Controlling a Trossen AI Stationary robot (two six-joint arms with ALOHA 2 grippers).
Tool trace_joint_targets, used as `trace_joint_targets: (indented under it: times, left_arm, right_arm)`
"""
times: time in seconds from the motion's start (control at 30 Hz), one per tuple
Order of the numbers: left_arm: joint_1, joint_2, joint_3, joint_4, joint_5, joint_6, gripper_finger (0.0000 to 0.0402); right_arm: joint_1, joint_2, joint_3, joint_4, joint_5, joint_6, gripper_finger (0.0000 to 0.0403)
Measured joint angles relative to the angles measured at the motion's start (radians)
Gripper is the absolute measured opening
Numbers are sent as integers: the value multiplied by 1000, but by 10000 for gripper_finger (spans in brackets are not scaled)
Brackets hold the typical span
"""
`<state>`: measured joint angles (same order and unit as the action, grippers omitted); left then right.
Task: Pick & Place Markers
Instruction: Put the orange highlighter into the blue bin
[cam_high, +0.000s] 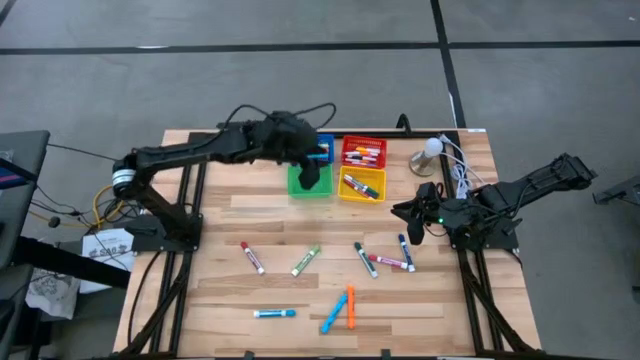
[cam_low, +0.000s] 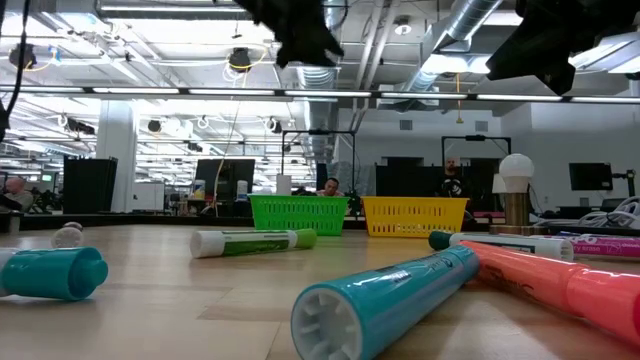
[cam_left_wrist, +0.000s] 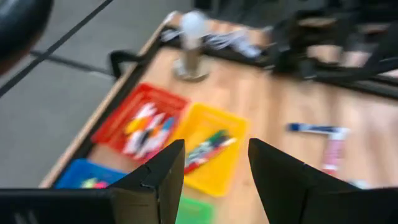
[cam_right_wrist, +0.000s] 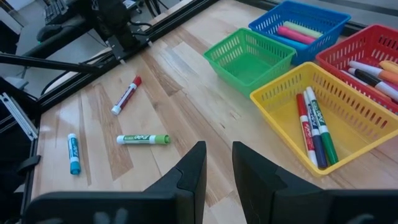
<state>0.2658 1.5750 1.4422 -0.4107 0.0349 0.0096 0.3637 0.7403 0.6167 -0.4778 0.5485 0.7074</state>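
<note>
Left claw (cam_high: 312, 172) hangs over the green bin (cam_high: 309, 184) at the far middle of the desk (cam_high: 220, 215); fingers (cam_left_wrist: 163, 174) stand apart with nothing between them. Just beside: blue bin (cam_high: 324, 149) behind the green one, red bin (cam_high: 363, 152) and yellow bin (cam_high: 361, 185) to the right. Red, yellow and blue bins each hold markers; the arm covers part of the green bin in the high view.

Right claw (cam_high: 420, 212) sits at the right side of the desk, fingers (cam_right_wrist: 189, 171) drawn narrow, a slim gap left, empty.

Loose markers lie on the near half of the desk: red-capped marker (cam_high: 251, 257), green marker (cam_high: 305, 260), dark green marker (cam_high: 365, 259), pink marker (cam_high: 388, 262) and blue marker (cam_high: 406, 252) near the right claw; teal marker (cam_high: 274, 313), light blue marker (cam_high: 333, 313) and orange marker (cam_high: 351, 307) nearest the front edge, the last two touching.

White-bulbed stand (cam_high: 428, 156) and coiled white cable (cam_high: 458, 175) at the far right corner, between the bins and the right arm.
</note>
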Motion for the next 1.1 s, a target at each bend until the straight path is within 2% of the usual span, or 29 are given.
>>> trace_joint_targets:
  times: [0.4,0.7,0.87,1.1]
  left_arm:
    - [-288,-49,-4,3,-4,-303,176]
    - [-447,-48,-95,14,-8,-597,176]
    - [-539,-48,-169,45,-78,-736,176]
    - [-660,-48,-256,75,-196,-750,176]
  right_arm:
    - [0,0,0,0,-2,0,67]
    - [0,0,0,0,-2,0,67]
    - [0,0,0,0,-2,0,67]
    - [1,0,0,32,-50,0,67]
